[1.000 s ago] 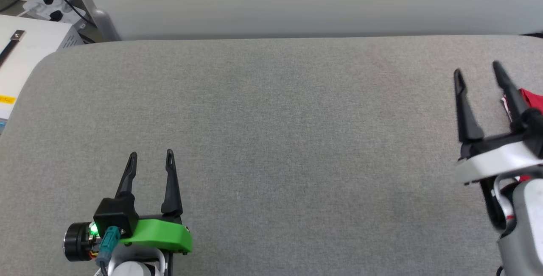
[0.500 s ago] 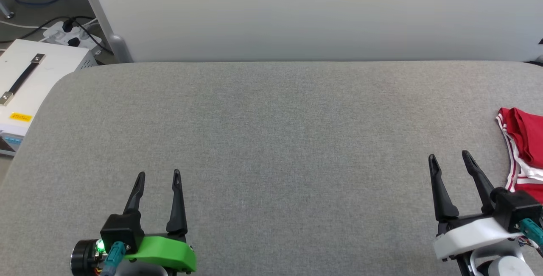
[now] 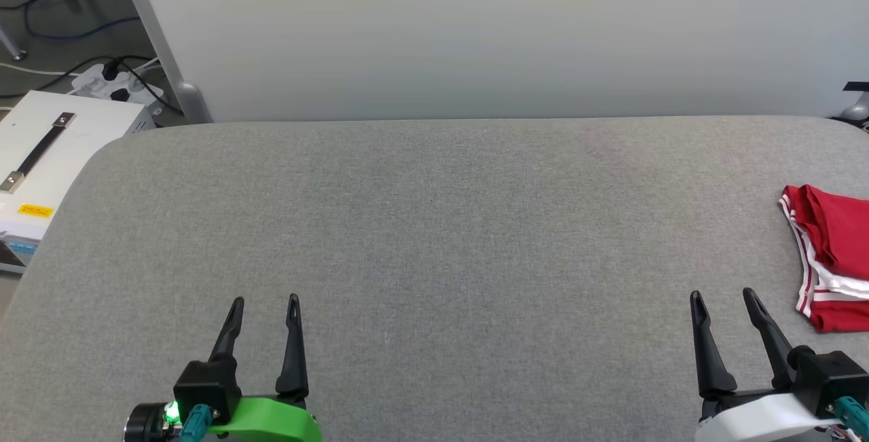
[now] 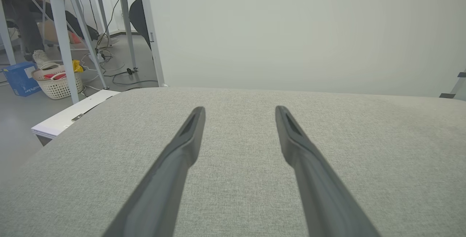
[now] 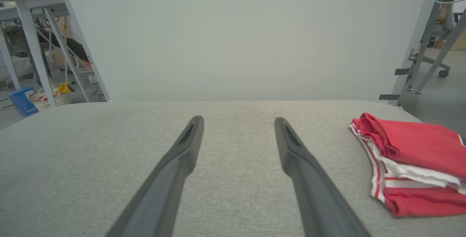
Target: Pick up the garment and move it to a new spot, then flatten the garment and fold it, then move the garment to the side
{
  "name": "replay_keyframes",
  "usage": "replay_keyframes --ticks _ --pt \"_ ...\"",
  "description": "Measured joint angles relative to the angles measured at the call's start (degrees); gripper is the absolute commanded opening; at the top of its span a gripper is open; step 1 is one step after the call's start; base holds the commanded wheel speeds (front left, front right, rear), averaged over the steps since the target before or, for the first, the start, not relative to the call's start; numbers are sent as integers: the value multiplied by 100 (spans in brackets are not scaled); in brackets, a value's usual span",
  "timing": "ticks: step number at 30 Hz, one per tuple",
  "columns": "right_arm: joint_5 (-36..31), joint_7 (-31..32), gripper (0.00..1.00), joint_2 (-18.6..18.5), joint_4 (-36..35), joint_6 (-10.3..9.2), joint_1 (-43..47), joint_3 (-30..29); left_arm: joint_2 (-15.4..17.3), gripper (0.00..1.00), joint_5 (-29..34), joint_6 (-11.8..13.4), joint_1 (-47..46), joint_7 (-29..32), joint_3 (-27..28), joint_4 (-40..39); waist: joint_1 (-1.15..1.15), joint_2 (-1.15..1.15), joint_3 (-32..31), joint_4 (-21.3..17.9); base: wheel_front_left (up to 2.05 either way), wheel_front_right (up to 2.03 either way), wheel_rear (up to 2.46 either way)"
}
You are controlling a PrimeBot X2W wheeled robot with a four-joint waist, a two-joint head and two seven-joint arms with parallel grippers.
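Note:
The garment [image 3: 831, 252], red with white sleeve cloth and striped trim, lies folded at the right edge of the grey table [image 3: 434, 225]; the right wrist view shows the garment [image 5: 415, 160] to the right of my fingers. My right gripper [image 3: 722, 297] stands open at the lower right, a little left of and nearer than the garment, touching nothing. In its own wrist view the right gripper [image 5: 238, 121] has only grey cloth between its fingers. My left gripper [image 3: 265, 303] is open at the lower left, seen as the left gripper [image 4: 239, 110] over bare table.
A pale wall panel [image 3: 475, 34] stands behind the table's far edge. A white box with a black handle [image 3: 41, 157] sits off the table's left corner, with cables and a power strip [image 3: 115, 82] on the floor. Desk legs and a basket [image 4: 58, 84] are farther left.
The head camera has tilted, so the table sits lower in the picture. My right gripper has pulled back from beside the garment toward the near edge, still open; the garment stays put.

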Motion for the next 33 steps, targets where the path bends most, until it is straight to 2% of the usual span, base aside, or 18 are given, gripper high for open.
replay_keyframes --ticks 8,9,33 --pt "19 0 100 22 16 0 68 -1 -2 100 0 -1 30 0 -29 49 0 0 -42 4 0 0 0" --pt "31 0 0 22 23 0 68 -1 -2 0 0 -1 31 0 -27 52 0 0 -44 5 0 0 0" --pt "-69 207 0 46 11 0 53 8 0 0 62 7 19 215 -12 2 0 0 -11 9 0 0 0"
